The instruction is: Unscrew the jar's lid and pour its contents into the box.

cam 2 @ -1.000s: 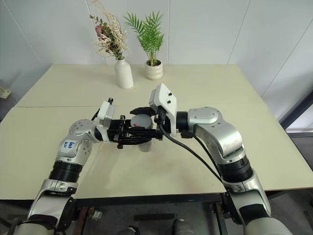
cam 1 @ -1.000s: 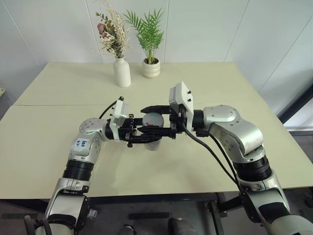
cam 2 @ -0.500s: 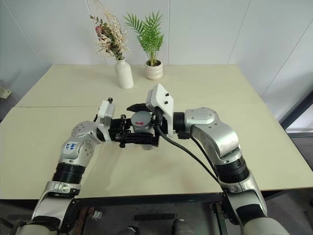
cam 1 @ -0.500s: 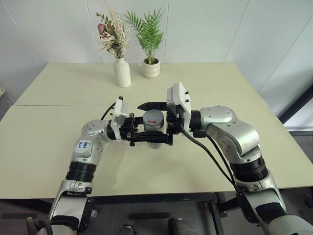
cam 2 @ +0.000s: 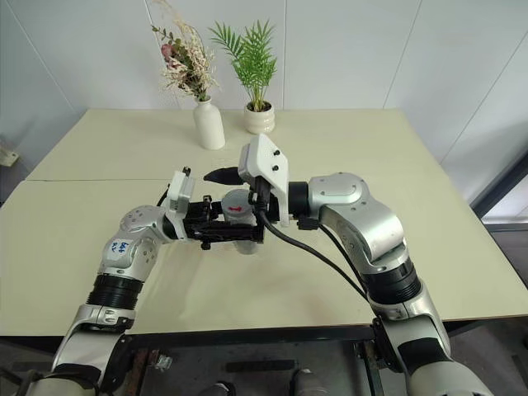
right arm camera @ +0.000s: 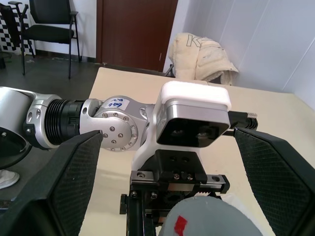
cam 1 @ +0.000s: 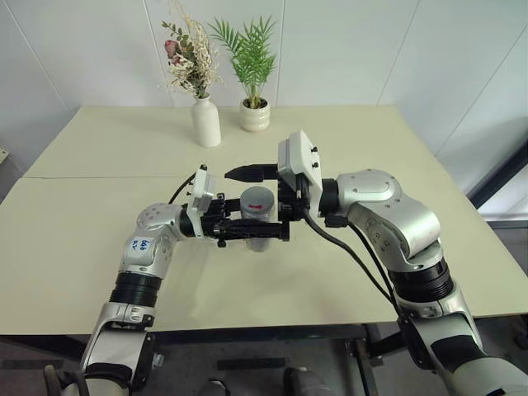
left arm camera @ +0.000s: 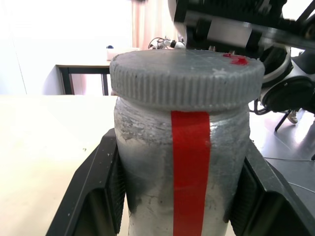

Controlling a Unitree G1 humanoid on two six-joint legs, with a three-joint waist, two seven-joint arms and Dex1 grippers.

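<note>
A pale cream rectangular tabletop (cam 1: 346,148) carries the scene. At its centre the robot's two arms meet over a small silver-grey cylindrical jar (cam 1: 257,221) with a red stripe down its side, held upright above the tabletop. The left gripper (cam 1: 256,232), reaching in from nine o'clock, is clamped on the jar's body, its two black fingers (left arm camera: 93,196) pressed against opposite sides just under the cap. The right gripper (cam 1: 257,202), coming in from three o'clock, stands spread wide, one finger on the far side of the jar and one on the near side, both clear of it. The round, ribbed grey lid (left arm camera: 187,76), marked with a small red dab on top, sits on the jar between those open fingers. At twelve o'clock, near the far edge, stand a tall white ceramic vase (cam 1: 205,122) of dried flowers and, just beside it toward one o'clock, a round white pot (cam 1: 255,115) with a green leafy plant.
</note>
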